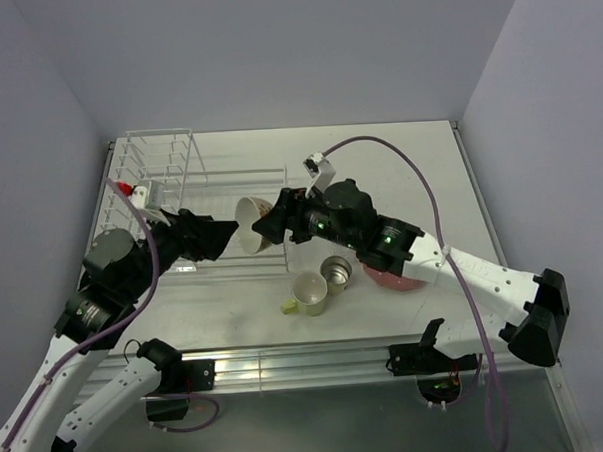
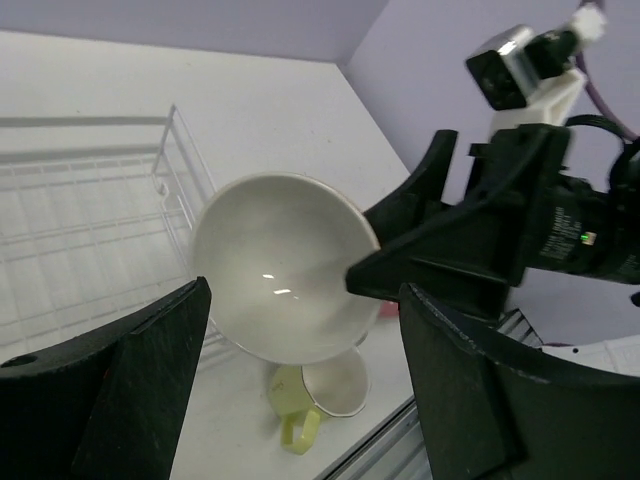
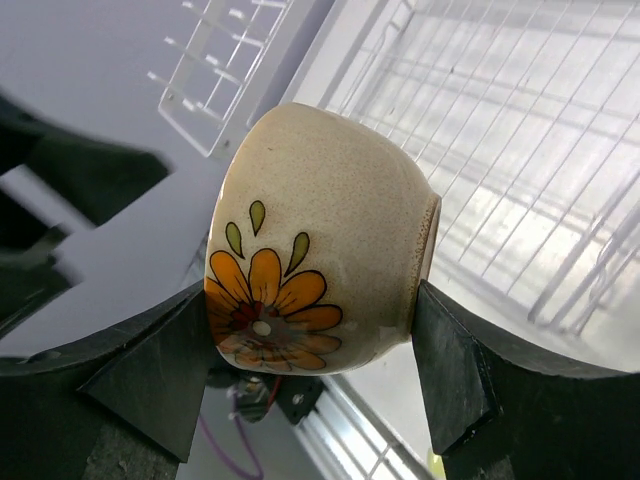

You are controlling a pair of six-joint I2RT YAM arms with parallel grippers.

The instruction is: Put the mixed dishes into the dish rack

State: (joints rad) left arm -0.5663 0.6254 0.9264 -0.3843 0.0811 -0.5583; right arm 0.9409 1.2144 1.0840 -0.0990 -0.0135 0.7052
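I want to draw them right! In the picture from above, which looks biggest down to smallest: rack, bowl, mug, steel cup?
1. rack
2. bowl and mug: they look alike, and the bowl is held up nearer the camera, so unsure
3. steel cup

Top view: right arm (image 1: 463, 267) covering most of plate (image 1: 396, 281); cup (image 1: 336, 272) showing too small for detail. Left wrist view: bowl (image 2: 280, 270) hiding upper part of mug (image 2: 335, 388); rack (image 2: 178, 160) running off left edge.

White table (image 1: 378, 153), pale lilac walls (image 1: 274, 47), aluminium rail (image 1: 308, 364) along near edge
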